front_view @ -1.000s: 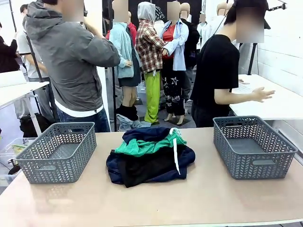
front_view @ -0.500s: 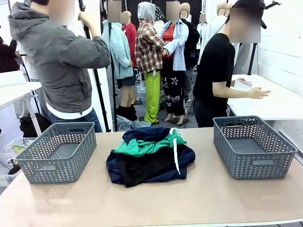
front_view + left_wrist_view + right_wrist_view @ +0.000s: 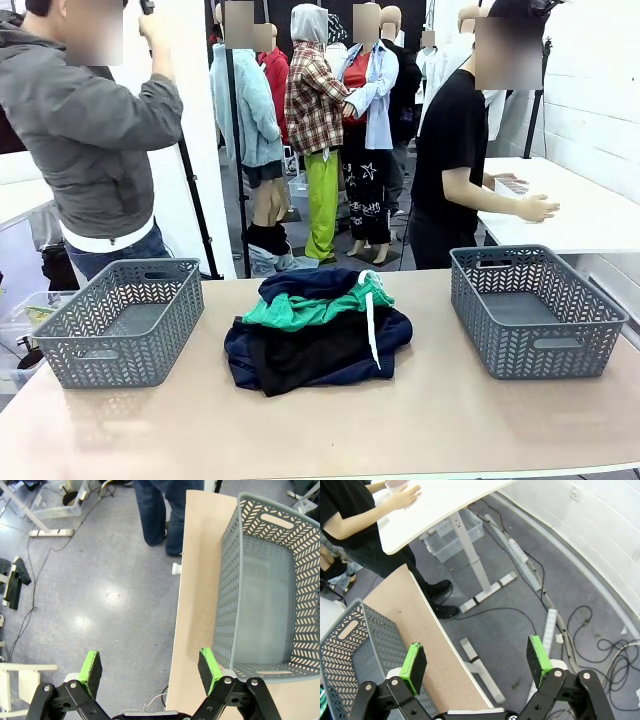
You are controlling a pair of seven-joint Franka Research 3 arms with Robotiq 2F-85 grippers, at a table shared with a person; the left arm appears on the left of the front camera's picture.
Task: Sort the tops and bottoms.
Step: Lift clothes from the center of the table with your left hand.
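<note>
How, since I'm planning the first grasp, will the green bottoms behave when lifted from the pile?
Probably floppy: the green bottoms lie crumpled among the dark clothes, so they should sag from any pinch. The white drawstring hangs loose and may trail or snag. They look light.

two grey baskets stand on one table (image 3: 440, 420): the left basket (image 3: 120, 320) and the right basket (image 3: 535, 310). between them lies one heap of dark clothes (image 3: 320, 358) with one green bottoms (image 3: 300, 311) on top. two people stand at the far side, one person left (image 3: 90, 130) and one person right (image 3: 455, 150).
</note>
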